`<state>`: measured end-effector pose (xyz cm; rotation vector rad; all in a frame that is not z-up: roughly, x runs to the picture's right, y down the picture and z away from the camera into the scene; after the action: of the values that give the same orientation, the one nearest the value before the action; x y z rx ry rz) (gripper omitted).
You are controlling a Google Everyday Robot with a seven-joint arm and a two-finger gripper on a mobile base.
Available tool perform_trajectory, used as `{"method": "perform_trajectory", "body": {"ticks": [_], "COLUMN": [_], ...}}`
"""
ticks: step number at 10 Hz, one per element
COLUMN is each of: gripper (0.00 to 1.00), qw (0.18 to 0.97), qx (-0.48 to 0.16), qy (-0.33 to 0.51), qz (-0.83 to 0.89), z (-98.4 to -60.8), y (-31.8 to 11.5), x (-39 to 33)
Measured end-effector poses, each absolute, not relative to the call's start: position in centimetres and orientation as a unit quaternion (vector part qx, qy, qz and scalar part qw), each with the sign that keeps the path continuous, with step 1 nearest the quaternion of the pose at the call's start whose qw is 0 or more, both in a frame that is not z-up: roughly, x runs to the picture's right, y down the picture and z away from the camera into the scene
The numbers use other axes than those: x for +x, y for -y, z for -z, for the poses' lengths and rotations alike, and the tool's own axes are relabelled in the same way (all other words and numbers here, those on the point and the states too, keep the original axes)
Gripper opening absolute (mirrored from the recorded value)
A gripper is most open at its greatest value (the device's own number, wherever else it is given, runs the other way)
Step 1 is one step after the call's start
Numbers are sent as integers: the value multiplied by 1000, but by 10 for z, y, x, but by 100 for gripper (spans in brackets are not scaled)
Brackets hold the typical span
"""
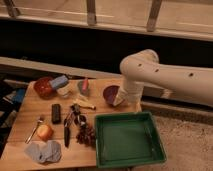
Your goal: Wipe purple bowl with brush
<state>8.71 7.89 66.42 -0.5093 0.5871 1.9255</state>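
Note:
The purple bowl (110, 93) sits at the back middle of the wooden table (30, 110), its right side covered by my arm. My gripper (120, 99) hangs at the end of the white arm, right over the bowl's right rim, open with nothing in it. The brush (66, 131), a long thin dark stick, lies flat on the table well to the left of the bowl, between an orange and a bunch of dark grapes. Nothing touches the brush.
A green tray (150, 155) fills the front right. A reddish-brown bowl (43, 87) with a blue sponge (59, 81) stands back left. A black block (56, 112), spoon (35, 129), orange (45, 131), grapes (86, 134) and grey cloth (44, 151) are scattered left.

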Motion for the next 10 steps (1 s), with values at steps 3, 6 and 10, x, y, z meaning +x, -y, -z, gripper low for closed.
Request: {"method": "perform_trajectory", "body": {"ticks": [3, 6, 10], "gripper": [65, 65, 65], "qw": [564, 567, 570], "qx": [-259, -262, -274], "qy": [-203, -201, -215], "qz": [-758, -755, -744], "z": [-653, -652, -669], "y": [-82, -83, -89], "x": [3, 0, -7]}}
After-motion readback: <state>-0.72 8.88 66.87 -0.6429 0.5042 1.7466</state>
